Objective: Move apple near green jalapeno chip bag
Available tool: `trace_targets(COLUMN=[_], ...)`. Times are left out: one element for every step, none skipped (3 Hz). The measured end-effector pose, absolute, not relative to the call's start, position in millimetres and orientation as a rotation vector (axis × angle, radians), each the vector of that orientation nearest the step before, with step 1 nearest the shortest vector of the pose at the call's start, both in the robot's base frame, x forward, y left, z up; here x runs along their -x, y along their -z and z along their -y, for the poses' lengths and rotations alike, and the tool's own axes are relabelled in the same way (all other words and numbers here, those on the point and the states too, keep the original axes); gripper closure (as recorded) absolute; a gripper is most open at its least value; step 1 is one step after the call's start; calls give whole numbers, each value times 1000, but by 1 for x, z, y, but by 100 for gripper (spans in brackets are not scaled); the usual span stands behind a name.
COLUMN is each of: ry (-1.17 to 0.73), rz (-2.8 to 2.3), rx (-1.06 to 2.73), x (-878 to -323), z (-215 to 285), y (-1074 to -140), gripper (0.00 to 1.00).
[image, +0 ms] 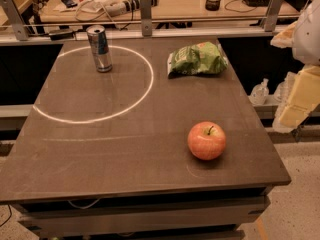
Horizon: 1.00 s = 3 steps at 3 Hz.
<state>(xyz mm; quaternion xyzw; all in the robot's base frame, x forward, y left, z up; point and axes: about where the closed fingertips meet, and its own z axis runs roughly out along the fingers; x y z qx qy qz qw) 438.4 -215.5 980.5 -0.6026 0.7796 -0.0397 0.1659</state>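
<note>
The apple is red-orange with a yellowish patch around its short dark stem. It rests on the dark brown table near the front right. The green jalapeno chip bag lies wrinkled and puffy at the back right of the table, well behind the apple with bare tabletop between them. My gripper is in view, open. Its pale, blocky fingers show at the right edge, beside the table and above floor level.
A silver drink can stands upright at the back left, inside a white circle marked on the tabletop. A rail with metal brackets and a cluttered desk run behind the table. The table's right edge drops to the floor.
</note>
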Motion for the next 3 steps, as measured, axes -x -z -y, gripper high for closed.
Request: trace_targets(ry=[113, 23, -154], rz=[-2220, -2219, -2196], rx=[1716, 1636, 1489], x=[-438, -434, -421], z=[215, 214, 200], y=[-981, -980, -974], gripper=[0, 0, 0])
